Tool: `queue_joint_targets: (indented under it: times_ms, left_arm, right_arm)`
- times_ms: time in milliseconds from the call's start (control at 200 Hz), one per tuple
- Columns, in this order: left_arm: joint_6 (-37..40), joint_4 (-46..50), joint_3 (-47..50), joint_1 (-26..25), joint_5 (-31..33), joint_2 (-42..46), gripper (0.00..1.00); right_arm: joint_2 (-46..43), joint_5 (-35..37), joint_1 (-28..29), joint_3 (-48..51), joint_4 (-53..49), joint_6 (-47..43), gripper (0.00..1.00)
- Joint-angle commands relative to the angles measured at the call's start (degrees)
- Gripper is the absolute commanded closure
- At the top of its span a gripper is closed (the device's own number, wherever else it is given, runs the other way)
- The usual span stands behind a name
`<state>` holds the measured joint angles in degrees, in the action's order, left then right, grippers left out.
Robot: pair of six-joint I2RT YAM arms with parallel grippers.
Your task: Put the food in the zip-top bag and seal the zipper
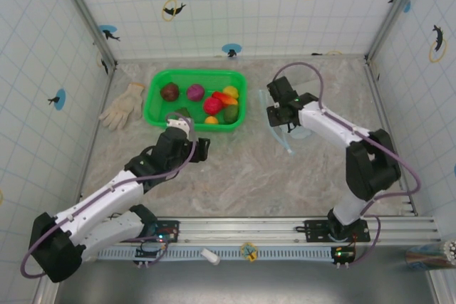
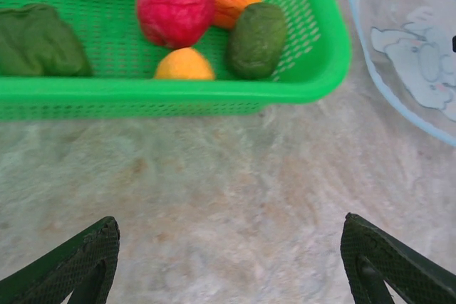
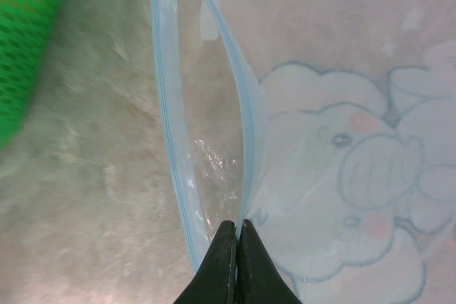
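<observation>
From above, the food sits in the green basket, and the bag lies to its right on the table. At the left wrist, the left jaws gape empty just short of the basket. At the right wrist, the right jaws are closed on one lip of the zipper; holding it raised and steady should keep the mouth open.

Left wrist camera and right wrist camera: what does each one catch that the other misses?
Left wrist view: the food lying in the green basket, and the left fingers spread wide open over the table. Right wrist view: the right fingers pinched shut on the zipper, with the zip-top bag gaping open. Shared: the basket's edge, the bag with its pale blue print, and the marbled table.
</observation>
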<state>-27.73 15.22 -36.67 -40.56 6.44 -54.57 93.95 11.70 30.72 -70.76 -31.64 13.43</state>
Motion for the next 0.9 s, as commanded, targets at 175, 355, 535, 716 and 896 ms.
queue_joint_targets:
  times_ms: [175, 355, 535, 716, 896]
  left_arm:
    - [-10.86, -10.39, -9.04, -0.48, -21.3, -13.99, 0.18]
    - [-14.98, -19.71, -12.14, -2.1, -25.81, -23.1, 0.21]
    - [-19.65, -28.86, -13.14, -2.5, -29.76, -30.72, 0.22]
    - [-20.96, -35.73, -15.95, -2.42, -34.08, -37.29, 0.26]
    - [-19.96, -36.75, -18.39, -1.94, -34.68, -39.87, 0.52]
  right_arm:
    - [-14.56, -15.28, -0.49, 9.49, 6.33, 6.33, 1.0]
    - [-20.61, -19.16, -0.66, 12.53, 8.19, 10.27, 1.0]
    - [-24.14, -22.95, -0.81, 13.01, 9.5, 13.57, 1.0]
    - [-25.39, -24.82, -0.91, 13.79, 9.35, 14.27, 1.0]
    - [-25.49, -24.72, -1.01, 13.46, 6.81, 12.73, 1.0]
